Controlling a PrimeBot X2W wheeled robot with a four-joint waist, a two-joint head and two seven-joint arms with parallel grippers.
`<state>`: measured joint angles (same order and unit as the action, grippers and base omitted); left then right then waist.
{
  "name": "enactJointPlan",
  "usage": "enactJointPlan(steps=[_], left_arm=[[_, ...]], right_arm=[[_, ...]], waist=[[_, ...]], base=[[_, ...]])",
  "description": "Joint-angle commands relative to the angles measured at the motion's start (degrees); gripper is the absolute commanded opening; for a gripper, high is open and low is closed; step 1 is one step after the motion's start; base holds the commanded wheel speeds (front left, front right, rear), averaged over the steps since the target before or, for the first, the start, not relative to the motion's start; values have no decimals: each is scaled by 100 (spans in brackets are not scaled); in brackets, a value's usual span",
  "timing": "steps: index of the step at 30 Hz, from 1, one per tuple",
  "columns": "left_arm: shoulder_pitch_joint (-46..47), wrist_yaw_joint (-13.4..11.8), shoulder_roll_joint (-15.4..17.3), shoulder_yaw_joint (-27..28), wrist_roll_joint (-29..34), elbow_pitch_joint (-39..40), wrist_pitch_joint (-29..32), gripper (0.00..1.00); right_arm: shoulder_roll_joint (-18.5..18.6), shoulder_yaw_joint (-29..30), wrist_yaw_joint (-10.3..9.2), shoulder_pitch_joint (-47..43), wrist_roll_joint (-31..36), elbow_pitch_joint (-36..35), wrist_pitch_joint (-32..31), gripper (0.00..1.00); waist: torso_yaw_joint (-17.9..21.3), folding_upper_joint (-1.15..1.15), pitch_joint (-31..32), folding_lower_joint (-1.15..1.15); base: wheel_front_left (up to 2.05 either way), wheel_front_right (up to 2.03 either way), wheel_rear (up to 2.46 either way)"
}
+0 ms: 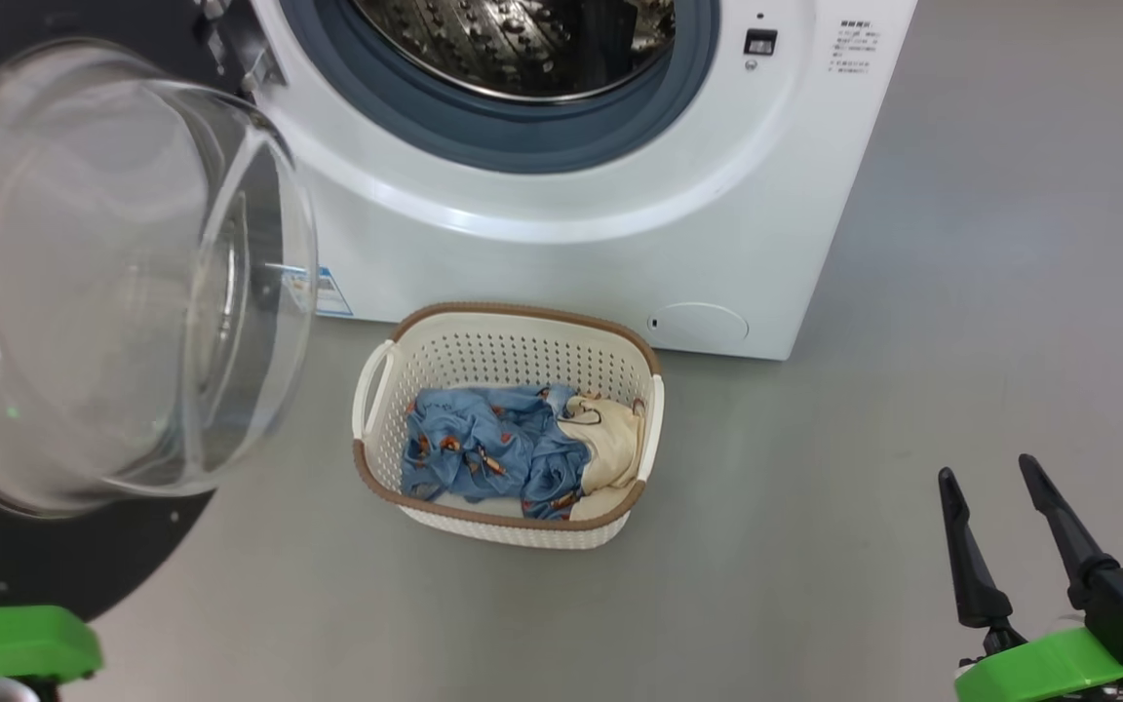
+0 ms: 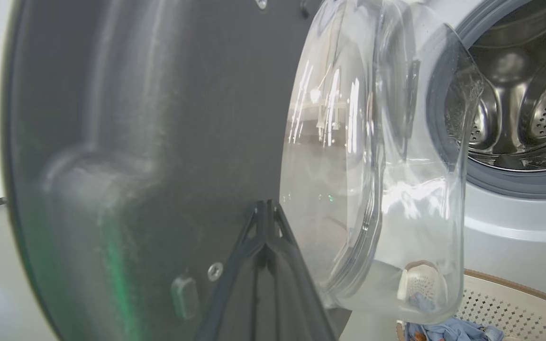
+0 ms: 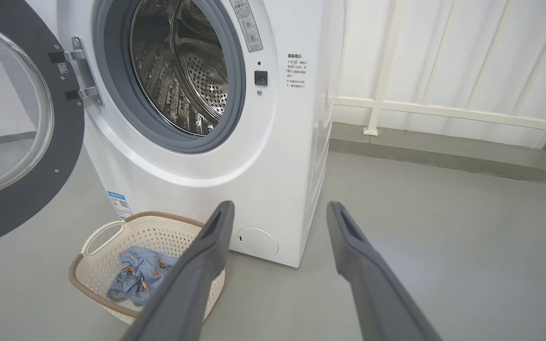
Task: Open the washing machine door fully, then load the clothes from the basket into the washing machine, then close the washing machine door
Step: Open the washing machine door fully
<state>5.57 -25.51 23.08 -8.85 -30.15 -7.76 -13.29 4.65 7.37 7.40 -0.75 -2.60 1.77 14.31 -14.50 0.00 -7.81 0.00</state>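
**Inventory.** One washing machine (image 1: 561, 244), one washing machine door (image 1: 113, 283), one basket (image 1: 508, 314), two garments, two grippers with two fingers each.

**Washing machine.** White box standing on the grey floor (image 1: 864, 439). The round opening shows one steel perforated drum (image 1: 522, 39) ringed by one grey-blue seal (image 1: 522, 136). One small blue sticker (image 1: 332, 291) sits at the lower left corner of the front panel and one round cover (image 1: 698, 322) at the lower right.

**Door.** Swung open to the left of the opening, carried on one metal hinge (image 3: 81, 71). It has a wide black rim and a clear domed glass bowl that bulges toward the head camera.

**Basket.** Cream-white, perforated, with a brown rim and two side handles. It stands on the floor just in front of the machine's lower front edge, below the opening.

**Clothes.** Both lie crumpled inside the basket: one light blue garment (image 1: 474, 448) with small orange prints, on the left, and one smaller cream-yellow garment (image 1: 610, 439) touching it on the right.

**Grippers.** The left gripper (image 2: 266, 208) has its fingers pressed together, tips close to the door's black inner face beside the glass; contact cannot be determined. The right gripper (image 1: 987, 466) is spread wide and holds nothing, above the floor, well apart from the basket on its right.
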Motion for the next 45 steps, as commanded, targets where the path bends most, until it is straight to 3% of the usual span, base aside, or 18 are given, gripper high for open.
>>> enactJointPlan(steps=[1, 11, 24, 30, 39, 45], left_arm=[[304, 17, 341, 427, -68, -35, -69, 0], [782, 516, 441, 1215, -284, -628, -166, 0], [1448, 1233, 481, 2163, 105, -1679, -170, 0], [1594, 1412, 428, 2417, 282, -1897, -170, 0], [1503, 1760, 114, 2850, 716, -1813, -171, 0], [1065, 1939, -414, 3181, 1176, -1166, -171, 0]], right_arm=[[82, -106, 9, 207, 12, -182, 69, 100], [197, -98, 9, 355, 10, -297, 69, 100], [328, -127, 9, 537, -17, -341, 69, 100], [336, -117, 9, 574, -15, -335, 69, 100], [305, -149, 9, 594, -5, -321, 69, 100], [259, -182, 9, 594, -8, -293, 69, 100]], waist=[[1, 0, -98, 0], [-61, 0, -579, 0], [-56, 0, -989, 0], [-55, 0, -995, 0], [-40, 0, -914, 0], [15, 0, -776, 0]], base=[[0, 0, 0], [0, 0, 0], [0, 0, 0], [0, 0, 0], [0, 0, 0], [0, 0, 0]])
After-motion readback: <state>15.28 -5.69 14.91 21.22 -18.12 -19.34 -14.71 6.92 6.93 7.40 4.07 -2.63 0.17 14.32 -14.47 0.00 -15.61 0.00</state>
